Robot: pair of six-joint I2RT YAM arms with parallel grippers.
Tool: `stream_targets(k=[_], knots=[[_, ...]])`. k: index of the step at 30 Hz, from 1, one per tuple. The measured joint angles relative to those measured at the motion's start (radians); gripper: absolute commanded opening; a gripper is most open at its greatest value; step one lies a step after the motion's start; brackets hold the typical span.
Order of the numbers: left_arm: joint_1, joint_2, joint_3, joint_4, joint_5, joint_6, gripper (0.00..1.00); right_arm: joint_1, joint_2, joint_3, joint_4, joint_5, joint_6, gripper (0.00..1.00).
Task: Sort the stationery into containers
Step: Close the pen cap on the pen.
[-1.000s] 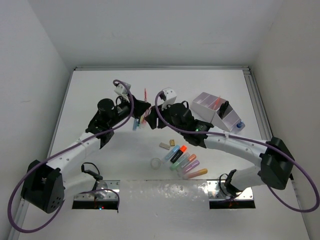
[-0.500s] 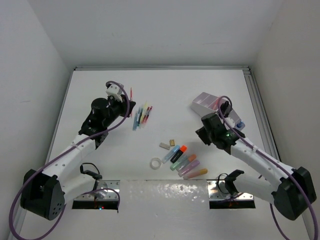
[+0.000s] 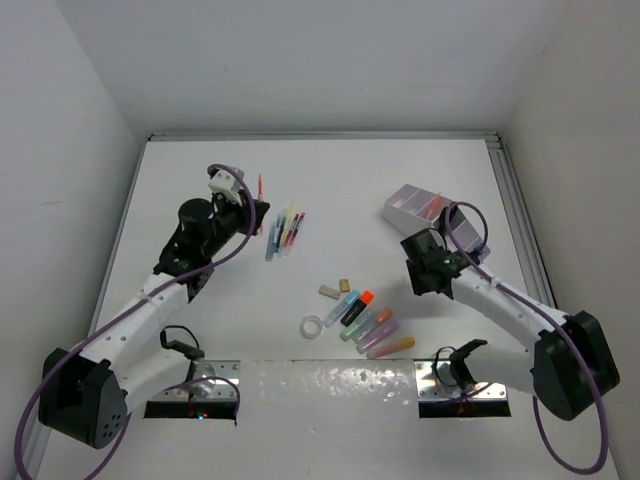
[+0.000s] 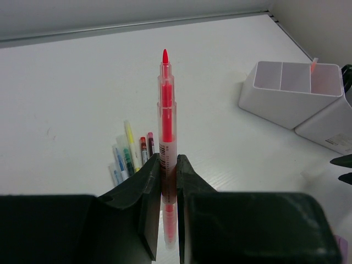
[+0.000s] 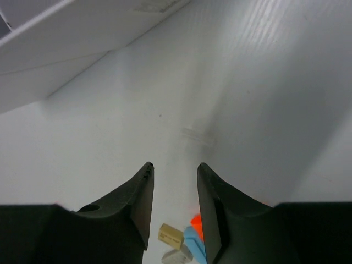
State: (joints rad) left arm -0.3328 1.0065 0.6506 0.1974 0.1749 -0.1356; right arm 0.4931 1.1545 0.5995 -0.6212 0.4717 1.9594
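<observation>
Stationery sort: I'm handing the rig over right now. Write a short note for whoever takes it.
Left gripper: shut on a red pen.
Right gripper: open, empty, over the table near the erasers.
Organizer: far right side; a pink item stands in one compartment.
Loose on the table: pens, highlighters, tape ring, erasers.
Left to do: bin the red pen, then everything loose.
</observation>
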Motion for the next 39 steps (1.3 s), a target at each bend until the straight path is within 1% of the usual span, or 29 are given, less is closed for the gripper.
stream_targets(k=[1, 4, 6, 9, 11, 14, 18, 20, 22, 23, 25, 27, 29, 32, 34, 36, 39], knots=[[0.0, -0.002, -0.003, 0.0, 0.0, 0.0, 0.0, 0.0, 0.031, 0.015, -0.014, 0.027, -0.001, 0.31], [0.0, -0.008, -0.013, -0.003, -0.001, 0.0, 0.0, 0.001, 0.093, 0.068, -0.037, 0.085, -0.084, 0.28], [0.0, -0.011, -0.015, -0.008, -0.003, 0.0, 0.0, 0.005, 0.138, 0.126, -0.047, 0.135, -0.227, 0.25], [0.0, -0.014, -0.019, -0.008, -0.006, 0.0, 0.0, 0.019, 0.182, 0.198, -0.037, 0.181, -0.458, 0.24], [0.0, -0.014, -0.021, -0.007, -0.008, 0.0, 0.0, 0.027, 0.192, 0.212, -0.014, 0.178, -0.632, 0.24], [0.0, -0.014, -0.027, -0.008, -0.008, 0.0, 0.0, 0.029, 0.201, 0.2, 0.026, 0.116, -0.895, 0.24], [0.0, -0.014, -0.029, -0.007, -0.008, 0.0, 0.0, 0.028, 0.215, 0.171, 0.058, 0.023, -1.132, 0.31], [0.0, -0.014, -0.029, -0.007, -0.008, 0.001, 0.0, 0.028, 0.221, 0.159, 0.071, -0.018, -1.218, 0.37], [0.0, -0.014, -0.029, -0.007, -0.008, 0.001, 0.0, 0.028, 0.221, 0.152, 0.084, -0.046, -1.262, 0.44], [0.0, -0.014, -0.029, -0.007, -0.008, 0.001, 0.0, 0.027, 0.221, 0.15, 0.092, -0.058, -1.272, 0.53], [0.0, -0.014, -0.029, -0.008, -0.008, 0.001, 0.0, 0.026, 0.219, 0.15, 0.102, -0.066, -1.251, 0.54], [0.0, -0.014, -0.029, -0.008, -0.008, 0.001, 0.0, 0.017, 0.208, 0.15, 0.092, -0.071, -1.18, 0.55], [0.0, -0.014, -0.029, -0.008, -0.008, 0.0, 0.0, -0.001, 0.187, 0.151, 0.073, -0.071, -1.049, 0.54], [0.0, -0.014, -0.029, -0.008, -0.008, 0.0, 0.0, -0.014, 0.148, 0.14, 0.053, -0.055, -0.784, 0.51], [0.0, -0.014, -0.029, -0.008, -0.008, 0.0, 0.0, -0.012, 0.122, 0.115, 0.062, -0.038, -0.655, 0.45], [0.0, -0.014, -0.029, -0.007, -0.008, 0.0, 0.0, -0.011, 0.111, 0.094, 0.061, -0.016, -0.558, 0.41], [0.0, -0.014, -0.029, -0.008, -0.008, 0.0, 0.0, -0.015, 0.123, 0.089, 0.057, 0.007, -0.503, 0.42]])
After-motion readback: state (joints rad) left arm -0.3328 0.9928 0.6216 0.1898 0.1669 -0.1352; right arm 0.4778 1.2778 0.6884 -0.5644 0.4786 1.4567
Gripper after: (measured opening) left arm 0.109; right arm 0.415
